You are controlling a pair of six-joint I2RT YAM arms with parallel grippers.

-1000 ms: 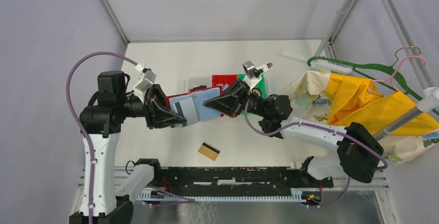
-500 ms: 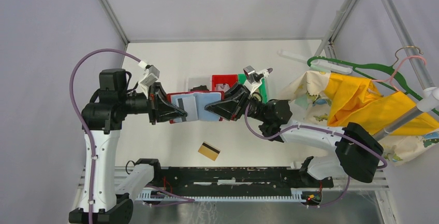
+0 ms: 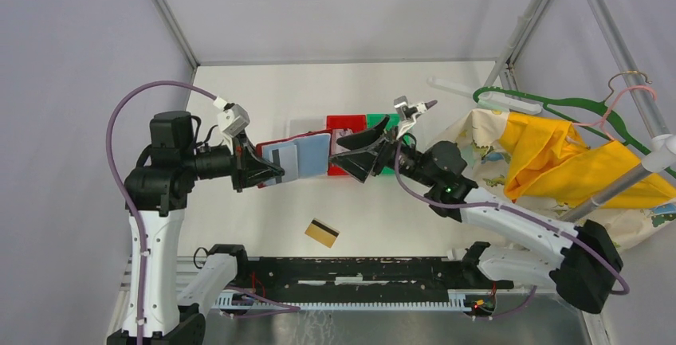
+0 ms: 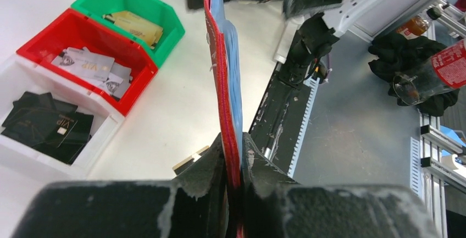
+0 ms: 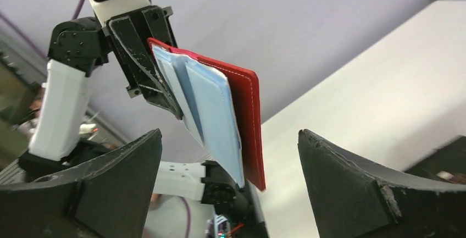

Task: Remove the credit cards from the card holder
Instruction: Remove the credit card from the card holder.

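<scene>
The card holder (image 3: 299,156), red outside with pale blue pocket leaves, hangs in the air over the table with my left gripper (image 3: 267,174) shut on its left end. In the left wrist view the card holder (image 4: 222,78) stands edge-on between the closed fingers of that gripper (image 4: 235,145). My right gripper (image 3: 351,154) is open just right of the holder's free edge and is not touching it. From the right wrist, the card holder (image 5: 244,106) shows beyond that wide gripper (image 5: 229,134). One gold-tan credit card (image 3: 321,233) with a dark stripe lies on the table. A pale grey card with a dark stripe sits in a pocket at the holder's left end.
Behind the holder stand three bins: a white bin (image 4: 101,133) with black cards, a red bin (image 4: 38,34) with silver cards, and a green bin (image 4: 165,26) with gold cards. Yellow cloth (image 3: 550,150) and a green hanger (image 3: 558,106) lie right. A black rail (image 3: 351,272) runs along the front.
My right gripper has let go of the holder's right edge, opened wide and drawn back to the right. The left gripper keeps the holder, now a little lower and farther back.
</scene>
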